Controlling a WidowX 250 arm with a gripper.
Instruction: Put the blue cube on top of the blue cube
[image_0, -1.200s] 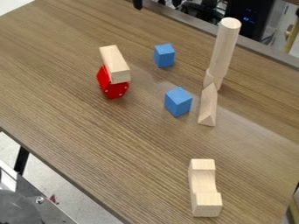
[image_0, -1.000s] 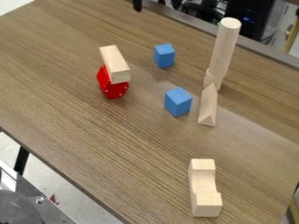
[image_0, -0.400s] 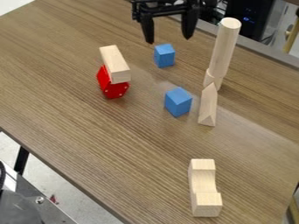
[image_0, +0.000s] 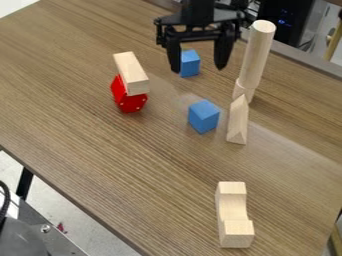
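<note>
The black gripper (image_0: 200, 69) hangs over the far part of the table, its two fingers spread wide with nothing held. Behind and between them stands the farther blue cube (image_0: 190, 64), its left edge partly covered by the left finger. The nearer blue cube (image_0: 204, 117) rests on the table below the gripper in the view, apart from the farther cube and just left of a wooden triangular prism.
Right of the cubes stand a tall wooden cylinder (image_0: 256, 57) and the wooden prism (image_0: 238, 121). On the left, a wooden block (image_0: 131, 73) leans on a red piece (image_0: 128, 96). A notched wooden block (image_0: 234, 215) lies near the front of the wooden table (image_0: 100, 165).
The gripper has come in from the top edge and moved down the view, now partly in front of the farther blue cube. Both cubes have stayed in place.
</note>
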